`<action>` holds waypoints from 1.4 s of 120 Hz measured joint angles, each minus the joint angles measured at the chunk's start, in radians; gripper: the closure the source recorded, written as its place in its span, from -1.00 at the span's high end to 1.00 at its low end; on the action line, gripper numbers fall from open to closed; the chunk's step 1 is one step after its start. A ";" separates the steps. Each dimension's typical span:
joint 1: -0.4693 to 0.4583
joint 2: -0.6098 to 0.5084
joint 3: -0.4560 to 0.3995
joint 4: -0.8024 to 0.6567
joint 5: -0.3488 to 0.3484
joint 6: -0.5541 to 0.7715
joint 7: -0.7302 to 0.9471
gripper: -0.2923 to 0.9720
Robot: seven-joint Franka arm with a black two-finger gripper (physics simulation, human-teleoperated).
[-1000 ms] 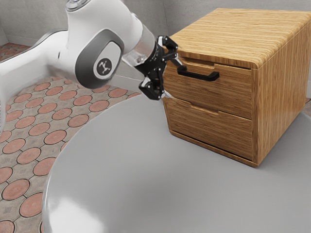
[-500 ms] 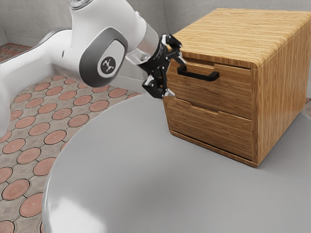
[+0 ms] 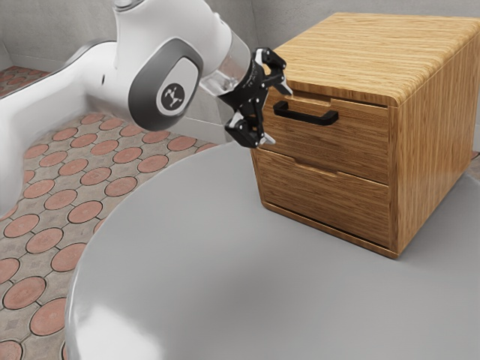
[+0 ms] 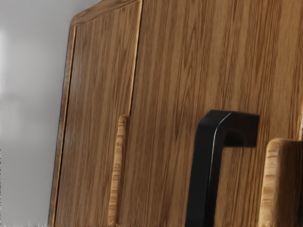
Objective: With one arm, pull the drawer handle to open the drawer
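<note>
A wooden cabinet [image 3: 375,52] stands on the grey table, with two drawers in its front. The top drawer [image 3: 337,139] carries a black bar handle [image 3: 306,115] and sits flush with the cabinet front. My black gripper [image 3: 269,111] is at the cabinet's front corner on the exterior view's left, just beside that end of the handle. Its fingers stand open, one above the handle's height and one below, and hold nothing. In the wrist view the handle [image 4: 208,175] is close ahead on the drawer front [image 4: 189,71].
The lower drawer [image 3: 322,191] is also flush and has only a cut notch. The round grey table [image 3: 225,277] spreads in front of the cabinet. A tiled floor [image 3: 67,187] lies beyond the table's edge at the exterior view's left.
My hand has shifted a little up and toward the exterior view's right, closer to the cabinet front, and has turned slightly. The drawer has not moved.
</note>
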 joint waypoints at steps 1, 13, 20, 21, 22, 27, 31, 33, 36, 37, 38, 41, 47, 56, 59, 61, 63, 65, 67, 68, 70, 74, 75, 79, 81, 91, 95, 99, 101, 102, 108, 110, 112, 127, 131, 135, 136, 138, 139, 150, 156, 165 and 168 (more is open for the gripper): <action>0.000 0.000 0.000 0.000 0.000 0.000 0.000 0.54; -0.001 0.000 0.001 0.001 0.000 -0.001 0.001 0.54; 0.001 0.000 0.001 0.001 0.000 -0.002 0.001 0.54; 0.001 0.000 0.001 0.001 0.000 -0.002 0.001 0.54; 0.001 0.000 0.001 0.001 0.000 -0.002 0.001 0.54; 0.002 0.000 0.001 0.001 0.000 -0.002 0.001 0.54; 0.003 0.001 0.001 0.001 0.000 -0.002 0.001 0.54; 0.003 0.001 0.000 0.001 0.000 -0.002 0.001 0.54; 0.003 0.001 -0.001 0.001 -0.001 -0.002 0.001 0.54; 0.003 0.001 -0.001 0.001 -0.001 -0.002 0.001 0.54; 0.002 0.001 -0.001 0.001 -0.001 -0.003 0.002 0.54; 0.000 0.001 -0.002 0.001 -0.001 -0.003 0.002 0.54; -0.005 0.001 -0.003 0.001 -0.001 -0.003 0.002 0.54; -0.010 0.002 -0.003 0.001 -0.001 -0.003 0.002 0.54; -0.010 0.002 -0.003 0.001 -0.001 -0.003 0.002 0.54; -0.011 0.002 -0.003 0.001 -0.001 -0.003 0.002 0.54; -0.011 0.002 -0.004 0.001 -0.001 -0.003 0.002 0.54; -0.011 0.002 -0.004 0.001 -0.001 -0.003 0.002 0.54; -0.011 0.003 -0.004 0.001 -0.001 -0.003 0.002 0.54; -0.011 0.003 -0.004 0.001 -0.001 -0.002 0.002 0.54; -0.011 0.003 -0.004 0.001 -0.001 -0.002 0.002 0.54; -0.011 0.006 -0.004 0.001 -0.001 -0.002 0.002 0.54; -0.011 0.008 -0.004 0.001 -0.001 -0.002 0.002 0.54; -0.011 0.012 -0.004 0.001 -0.001 -0.002 0.002 0.54; -0.011 0.014 -0.004 0.001 -0.001 -0.002 0.002 0.54; -0.011 0.025 -0.004 0.007 -0.001 0.000 0.003 0.54; -0.010 0.029 -0.004 0.011 -0.001 0.000 0.003 0.54; -0.010 0.031 -0.004 0.014 -0.001 0.000 0.003 0.54; -0.010 0.032 -0.004 0.015 -0.001 0.000 0.003 0.54; -0.010 0.033 -0.004 0.015 -0.001 0.000 0.003 0.54; -0.010 0.035 -0.004 0.017 -0.001 0.001 0.003 0.54; -0.010 0.036 -0.004 0.017 -0.001 0.001 0.003 0.54; -0.010 0.037 -0.004 0.017 -0.001 0.001 0.003 0.54; -0.011 0.044 -0.005 0.029 -0.001 0.001 0.003 0.54; -0.012 0.046 -0.005 0.032 -0.001 0.001 0.003 0.54; -0.012 0.051 -0.006 0.036 -0.001 0.001 0.003 0.54; -0.012 0.052 -0.006 0.037 -0.001 0.001 0.003 0.54; -0.012 0.054 -0.006 0.041 -0.001 0.001 0.003 0.54; -0.012 0.055 -0.006 0.042 -0.001 0.001 0.003 0.54; -0.012 0.060 -0.007 0.051 -0.001 0.000 0.003 0.54; -0.012 0.061 -0.007 0.052 -0.001 -0.001 0.003 0.54; -0.011 0.061 -0.006 0.053 -0.001 -0.001 0.003 0.54; -0.010 0.061 -0.005 0.053 -0.001 -0.002 0.003 0.54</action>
